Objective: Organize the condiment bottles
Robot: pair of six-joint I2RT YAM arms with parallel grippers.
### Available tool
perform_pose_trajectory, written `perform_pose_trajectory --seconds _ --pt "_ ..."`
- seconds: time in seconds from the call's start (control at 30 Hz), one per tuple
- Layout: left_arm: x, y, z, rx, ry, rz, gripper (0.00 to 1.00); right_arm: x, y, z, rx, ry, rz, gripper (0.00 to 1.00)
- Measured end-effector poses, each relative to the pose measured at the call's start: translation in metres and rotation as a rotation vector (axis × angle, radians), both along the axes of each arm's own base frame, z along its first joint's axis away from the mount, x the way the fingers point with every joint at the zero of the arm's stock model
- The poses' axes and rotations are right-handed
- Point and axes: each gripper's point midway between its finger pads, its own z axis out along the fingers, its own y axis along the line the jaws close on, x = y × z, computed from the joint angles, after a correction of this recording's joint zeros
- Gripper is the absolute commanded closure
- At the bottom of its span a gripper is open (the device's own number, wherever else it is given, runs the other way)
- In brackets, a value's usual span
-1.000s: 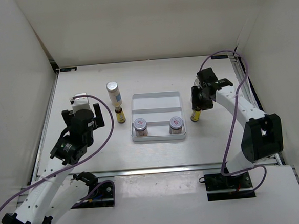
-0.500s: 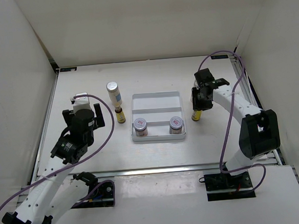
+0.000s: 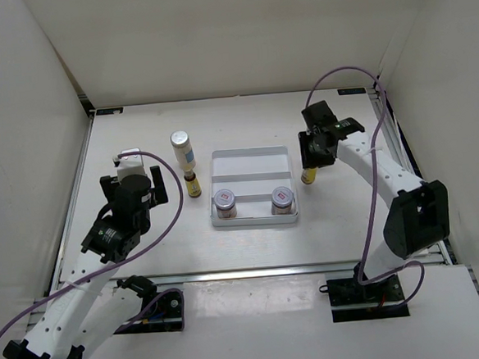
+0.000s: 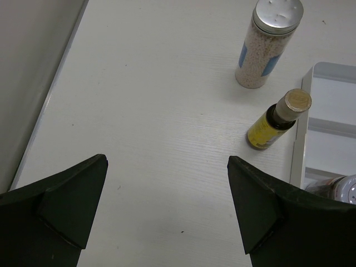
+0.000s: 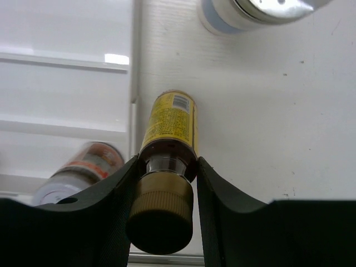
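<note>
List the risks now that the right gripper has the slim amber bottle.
The right gripper pinches the slim amber yellow-labelled bottle only at its neck, so it may slip. The bottle is close beside the flat grey tray's rim; a low carry could snag it. The short silver-lidded jar inside could get knocked.

Amber bottle [image 5: 169, 119] glossy, ribbed plastic cap [image 5: 160, 214]; tray [image 3: 250, 152] smooth; table [image 4: 139, 139] matt.

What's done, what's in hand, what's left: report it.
Done: two jars stand in the tray's near compartment. In hand: right gripper shut on an amber bottle beside the tray. Remaining: the other amber bottle and both white bottles, all outside the tray; left gripper open, empty.
</note>
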Motion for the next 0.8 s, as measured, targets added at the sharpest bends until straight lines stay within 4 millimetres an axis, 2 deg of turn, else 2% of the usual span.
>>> perform_pose_trajectory --seconds 0.17,0.27,0.37,0.47,0.67,0.77,0.8 --pt "0.000 0.000 0.000 0.000 0.000 0.000 0.00 -0.001 0.030 0.037 0.055 -0.084 0.086 0.87" --pt "0.000 -0.001 0.000 -0.001 0.001 -0.004 0.00 -0.006 0.046 0.046 0.074 -0.100 0.136 0.87" --pt "0.000 -0.002 0.000 -0.003 0.002 -0.008 0.00 -0.011 0.059 0.039 0.076 -0.076 0.177 0.87" --pt "0.000 -0.002 -0.001 -0.005 0.003 -0.011 0.00 -0.013 0.069 0.023 0.064 -0.031 0.202 0.87" --pt "0.000 -0.002 -0.001 -0.006 0.003 -0.013 0.00 -0.009 0.075 -0.018 0.028 0.064 0.208 0.87" --pt "0.000 -0.002 -0.001 -0.006 0.003 -0.013 0.00 -0.006 0.077 -0.026 0.025 0.072 0.209 0.87" --pt "0.000 -0.002 -0.001 -0.006 0.003 -0.013 0.00 -0.004 0.078 -0.026 0.027 0.066 0.208 0.84"
